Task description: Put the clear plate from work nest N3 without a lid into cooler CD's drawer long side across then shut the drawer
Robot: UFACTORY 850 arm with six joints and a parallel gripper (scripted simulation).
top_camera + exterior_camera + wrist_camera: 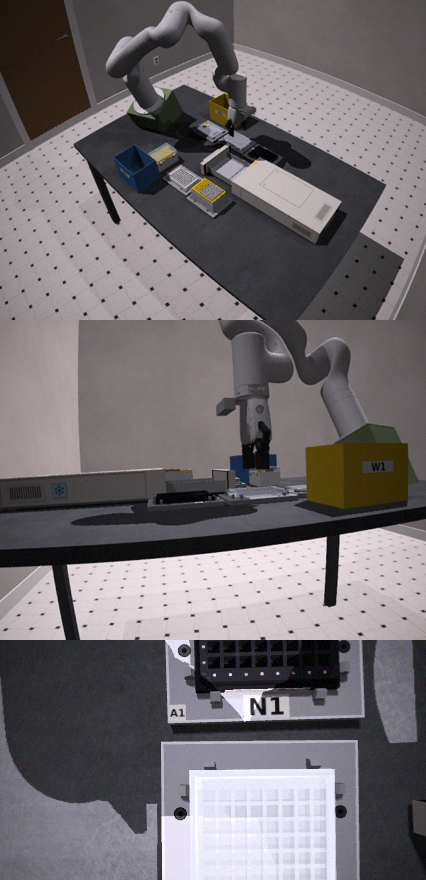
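A clear plate (237,140) (263,491) (262,835) sits flat in a grey nest (347,855), beside the nest labelled N1 (266,706); its own nest's label is not in view. No separate lid shows on it. My gripper (237,129) (255,463) points down, open and empty, above the clear plate; the fingers are outside the wrist view. The cooler (285,196) (103,489) has its drawer (229,169) (196,486) pulled out, with no plate visible in it. Its orange lamp (255,163) is lit.
A black plate (261,155) (184,497) (265,662) sits in N1. Another nest with a plate (213,131) is on the other side. The yellow bin W1 (217,111) (325,478) stands behind. A blue bin (137,172), white rack (184,177) and yellow-topped box (208,193) stand in front.
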